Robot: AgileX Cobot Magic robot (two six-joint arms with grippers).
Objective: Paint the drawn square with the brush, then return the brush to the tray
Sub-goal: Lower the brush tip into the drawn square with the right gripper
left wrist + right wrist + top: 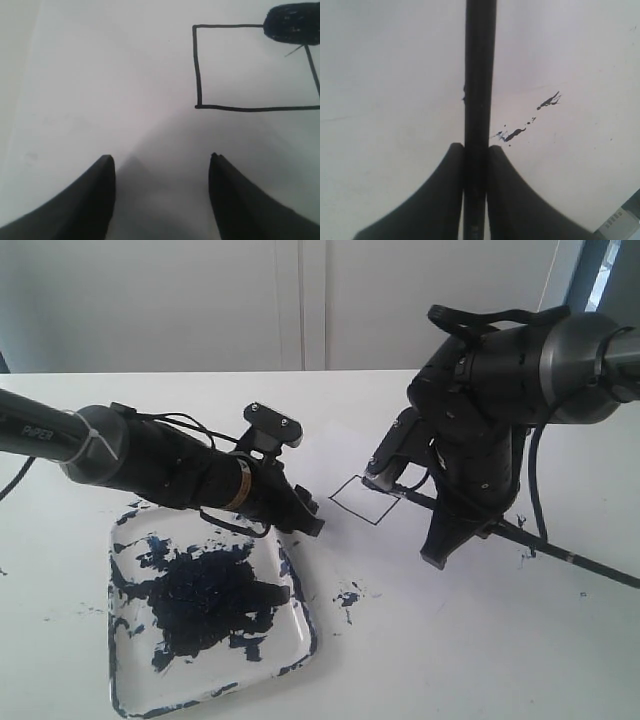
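The drawn square (362,500) is a thin black outline on white paper, blank inside where it shows in the left wrist view (250,65). My right gripper (450,532) (476,147) is shut on the brush (575,562), clamping its black handle (480,75). The dark brush tip (292,22) rests at a corner of the square. My left gripper (308,520) (160,160) hangs open and empty between the tray (305,635) and the square, just short of the outline. The tray holds a big blue-black paint blotch (205,600).
Small paint splatters (348,597) mark the paper right of the tray, and more specks (547,101) lie beside the brush handle. The brush's long handle trails toward the right edge of the table. A pale wall stands behind.
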